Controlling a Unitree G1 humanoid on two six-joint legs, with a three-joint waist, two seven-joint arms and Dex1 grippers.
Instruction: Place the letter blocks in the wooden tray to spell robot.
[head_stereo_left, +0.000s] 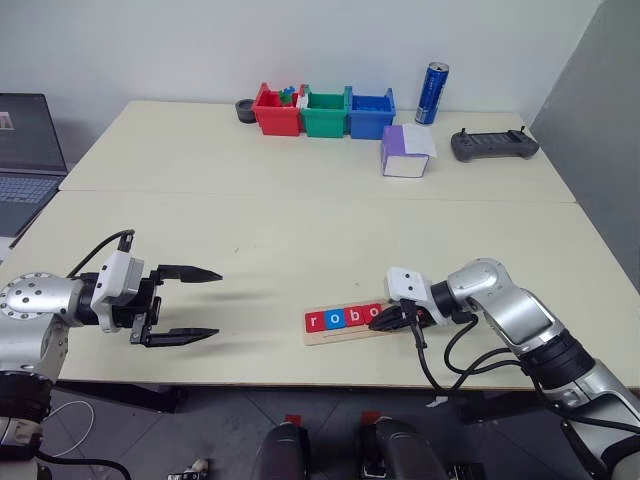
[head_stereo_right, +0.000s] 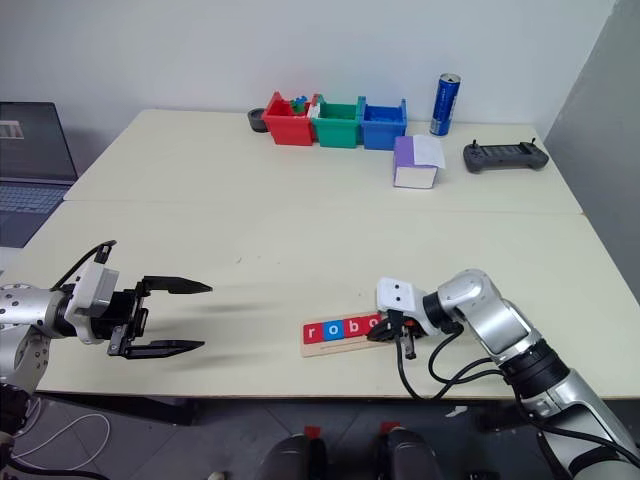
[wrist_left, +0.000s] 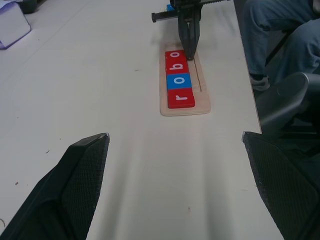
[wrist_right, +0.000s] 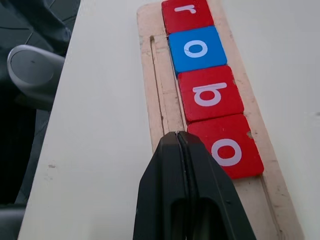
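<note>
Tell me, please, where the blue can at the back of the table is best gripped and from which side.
Grip the blue can around its mid-body, coming in level from the front: it stands upright, round and narrow, with open table before it.

The big pale desk (head_stereo_left: 300, 215) has lots of bare room through the middle of the frame. At the lower middle, the long pale wooden tray (head_stereo_left: 345, 335) with red and blue letter blocks (head_stereo_left: 340, 319) lies near the front edge. The right hand (head_stereo_left: 385, 318), pinched together, sits on the tray's right end and blocks it. The left hand (head_stereo_left: 190, 303), fingers spread, hangs at lower left, well apart. Three plastic bins (head_stereo_left: 322, 112), a blue can (head_stereo_left: 432, 93), a purple-and-white box (head_stereo_left: 405, 152) and a dark controller (head_stereo_left: 493, 145) crowd the top.
</note>
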